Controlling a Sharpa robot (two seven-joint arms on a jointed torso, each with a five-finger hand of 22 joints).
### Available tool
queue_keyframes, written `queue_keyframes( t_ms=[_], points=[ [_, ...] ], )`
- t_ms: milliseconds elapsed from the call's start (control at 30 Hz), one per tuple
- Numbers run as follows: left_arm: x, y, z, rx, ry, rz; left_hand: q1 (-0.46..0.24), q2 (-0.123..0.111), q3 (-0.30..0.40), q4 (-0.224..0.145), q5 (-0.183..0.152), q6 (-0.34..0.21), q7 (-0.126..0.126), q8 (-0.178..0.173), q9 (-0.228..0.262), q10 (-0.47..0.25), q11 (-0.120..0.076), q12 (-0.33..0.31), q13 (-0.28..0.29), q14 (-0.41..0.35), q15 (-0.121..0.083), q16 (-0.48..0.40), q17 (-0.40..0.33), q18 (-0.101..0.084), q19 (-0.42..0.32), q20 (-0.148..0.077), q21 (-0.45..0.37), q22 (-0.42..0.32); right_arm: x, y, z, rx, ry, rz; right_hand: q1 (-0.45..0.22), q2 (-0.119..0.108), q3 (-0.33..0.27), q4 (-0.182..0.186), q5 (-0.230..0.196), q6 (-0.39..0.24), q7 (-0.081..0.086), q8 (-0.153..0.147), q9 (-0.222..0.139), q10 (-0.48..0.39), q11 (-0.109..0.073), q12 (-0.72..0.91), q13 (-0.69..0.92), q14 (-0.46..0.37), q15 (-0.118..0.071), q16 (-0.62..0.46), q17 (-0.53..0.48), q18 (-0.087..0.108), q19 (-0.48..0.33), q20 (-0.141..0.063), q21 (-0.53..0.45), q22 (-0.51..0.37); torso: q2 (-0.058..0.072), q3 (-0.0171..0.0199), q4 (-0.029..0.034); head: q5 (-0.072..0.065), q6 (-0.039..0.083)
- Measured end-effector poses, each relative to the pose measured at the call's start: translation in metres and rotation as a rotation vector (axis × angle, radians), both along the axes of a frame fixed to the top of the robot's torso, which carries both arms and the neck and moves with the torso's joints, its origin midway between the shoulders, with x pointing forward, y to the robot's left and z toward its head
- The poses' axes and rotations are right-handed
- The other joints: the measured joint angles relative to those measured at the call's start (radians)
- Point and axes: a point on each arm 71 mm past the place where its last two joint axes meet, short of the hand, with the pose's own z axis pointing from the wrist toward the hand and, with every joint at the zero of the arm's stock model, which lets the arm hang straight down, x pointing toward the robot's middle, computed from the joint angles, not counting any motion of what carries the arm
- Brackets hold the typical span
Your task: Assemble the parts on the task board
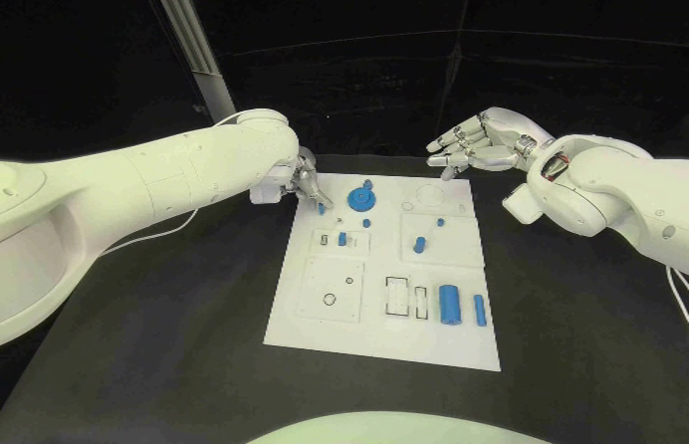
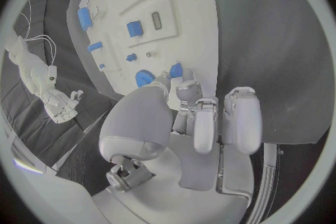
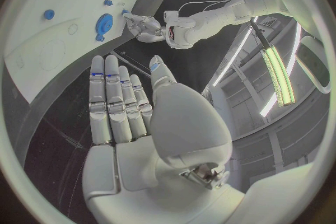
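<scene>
The white task board (image 1: 324,310) lies in the middle of the table. A blue gear (image 1: 364,200) stands near its far edge, with small blue parts (image 1: 419,244) behind a blue cylinder (image 1: 451,305) at the near right. My left hand (image 1: 306,187) hovers at the board's far left corner, beside the gear (image 2: 143,77). Its thumb and one finger (image 2: 187,89) meet with the other fingers curled; blue shows at the tips, and I cannot tell whether a part is pinched there. My right hand (image 1: 481,142) hangs above the far right corner with fingers (image 3: 115,101) straight, holding nothing.
Bare black table surrounds the board (image 2: 175,5) on all sides. A grey post (image 1: 194,46) rises behind my left arm. Several recesses and slots (image 1: 395,295) mark the board's near half. More blue parts (image 2: 134,28) stand mid-board.
</scene>
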Motion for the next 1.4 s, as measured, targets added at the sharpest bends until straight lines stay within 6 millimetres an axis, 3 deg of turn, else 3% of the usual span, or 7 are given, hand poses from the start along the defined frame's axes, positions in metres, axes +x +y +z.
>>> queue_keyframes(
  t_ms=[900,1067,1167,1267,1400],
  points=[
    [-0.0002,-0.0020,-0.0013,-0.033,0.010,0.013,0.028,0.004,0.014,-0.014,0.000,0.000,0.000,0.000,-0.002,0.000,0.000,0.000,-0.001,0.000,0.000,0.000,0.000,0.000,0.000,0.000,0.004,0.000,0.0006,0.0007,-0.0003,-0.001,0.002,0.002,0.000,0.000,0.000,0.000,0.000,0.000,0.000,0.000,0.000,0.000,0.000,0.000,-0.001,0.000,0.000,0.000,0.000,0.000,0.000,0.000,0.000,0.000,0.000,0.0001,0.0001,-0.002,0.000],
    [-0.0003,-0.0021,-0.0015,-0.035,0.009,0.013,0.070,0.009,0.041,-0.041,0.000,0.006,-0.006,0.004,-0.004,0.004,-0.004,0.000,-0.001,0.000,0.000,0.000,0.000,0.000,0.000,0.000,0.004,0.000,0.0007,0.0007,-0.0004,-0.001,0.002,0.002,0.000,0.000,0.000,0.000,0.000,0.000,0.000,0.000,0.000,0.000,0.000,0.000,0.000,0.000,0.000,0.000,0.000,0.000,0.000,0.000,0.000,0.000,0.000,0.0002,0.0001,-0.002,0.000],
    [-0.0004,-0.0029,-0.0014,-0.039,0.008,0.010,0.131,0.023,0.085,-0.085,0.000,0.007,-0.007,0.004,-0.007,0.004,-0.004,0.000,-0.003,0.000,-0.008,0.000,0.000,0.000,0.001,-0.006,0.004,0.000,0.0007,0.0007,-0.0004,-0.001,0.002,0.002,0.000,0.000,0.000,0.000,0.000,0.000,0.000,0.000,0.000,0.000,0.000,0.000,0.000,0.000,0.000,0.000,0.000,0.000,0.000,0.000,0.000,0.000,0.000,0.0002,0.0001,-0.002,0.000],
    [-0.0007,-0.0039,-0.0012,-0.045,0.006,0.007,0.188,0.023,0.159,-0.141,-0.005,-0.001,-0.010,-0.007,-0.016,0.007,-0.007,-0.009,-0.008,-0.001,-0.014,0.000,0.000,0.000,0.000,-0.007,0.004,0.000,0.0009,0.0005,-0.0005,-0.002,0.003,0.001,0.000,0.000,0.000,0.000,0.000,0.000,0.000,0.000,0.000,0.000,0.000,0.000,0.000,0.000,0.000,0.000,0.000,0.000,0.000,0.000,0.000,0.000,0.000,0.0002,0.0001,-0.002,0.000],
    [-0.0020,-0.0048,-0.0010,-0.058,0.003,0.000,0.207,0.016,0.188,-0.115,-0.006,-0.005,-0.007,-0.001,-0.017,0.008,-0.006,-0.016,-0.015,-0.001,-0.014,0.000,0.000,0.000,0.000,-0.007,0.004,0.000,0.0010,0.0003,-0.0005,-0.002,0.003,0.001,0.000,0.000,0.000,0.000,0.000,0.000,0.000,0.000,0.000,0.000,0.000,0.000,0.000,0.000,0.000,0.000,0.000,0.000,0.000,0.000,0.000,0.000,0.000,0.0001,0.0001,-0.003,-0.001]
  ],
)
